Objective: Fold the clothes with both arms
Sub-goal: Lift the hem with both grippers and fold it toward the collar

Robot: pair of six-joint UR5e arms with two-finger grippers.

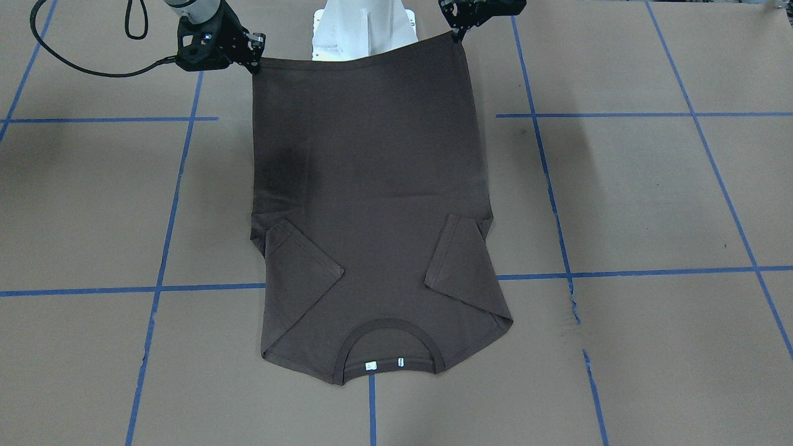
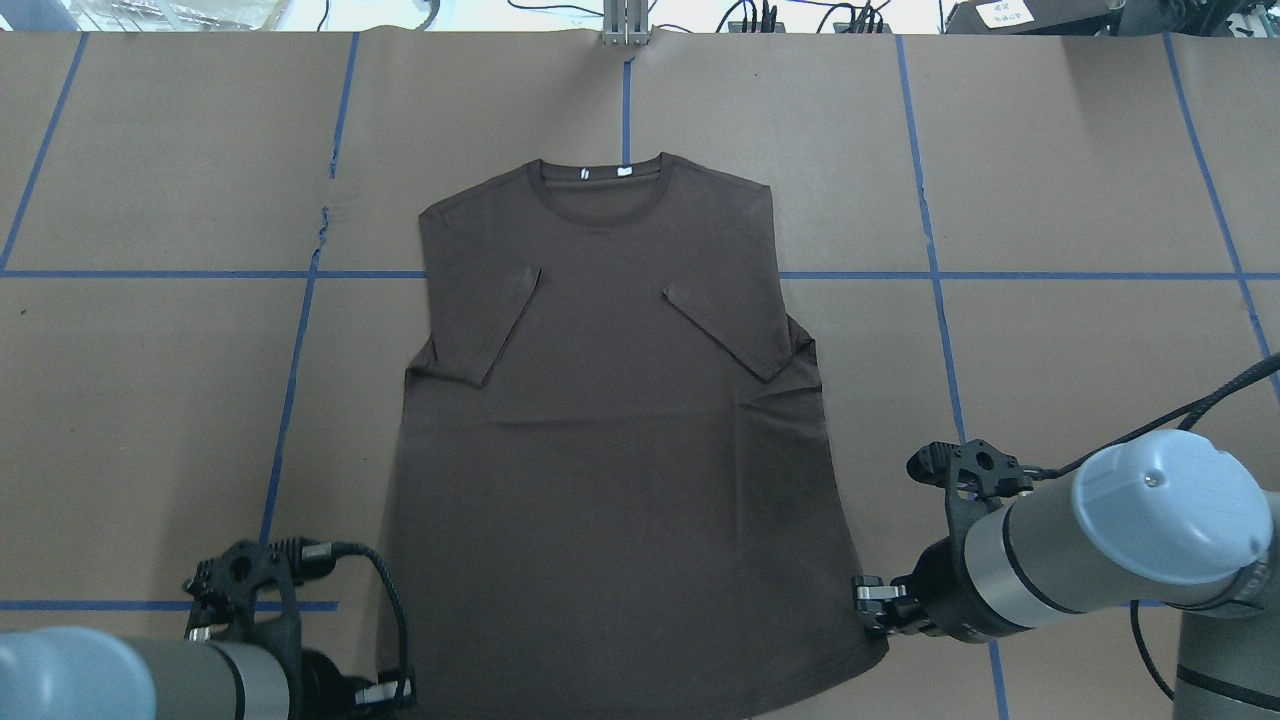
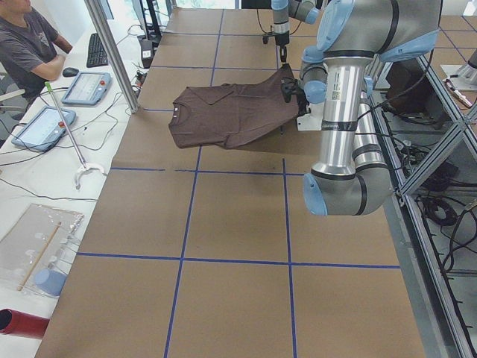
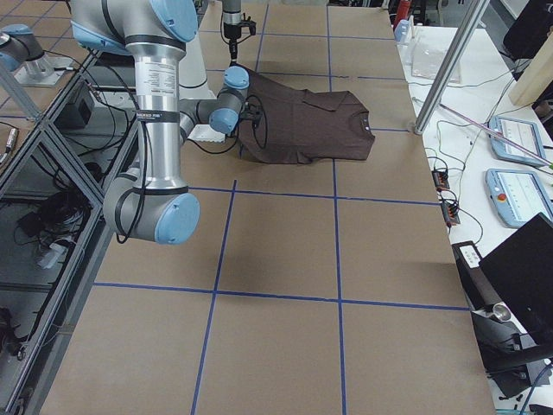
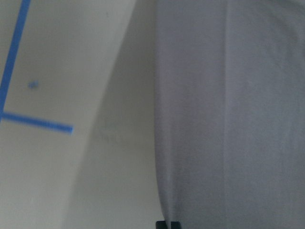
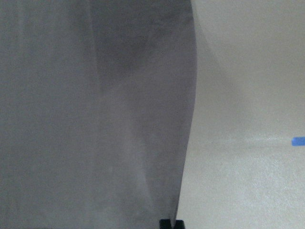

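We start with the table (image 1: 650, 198), covered in brown paper and crossed by blue tape lines (image 1: 167, 229). The shirt (image 1: 372, 186) lies near its middle, collar end flat on the paper on the side away from the robot. The hem end is raised off the surface, as the side views show.

The left arm (image 2: 90, 675) and right arm (image 2: 1100, 545) each reach to one hem corner. The left claw (image 1: 458, 34) is pinched closed on its corner of the shirt, and the right claw (image 1: 255, 64) on the other. In both wrist views the fingertips sit together at the cloth's edge.

We judge the cloth light, soft and limp. It will sag between the two grips and drag on the paper, so the hem corners seem the right hold, kept level and taut.

Both sleeves (image 1: 303, 266) are turned in over the body. Inside the collar (image 1: 387, 325) sit two small white labels (image 1: 370, 365). Their writing is too small to read.
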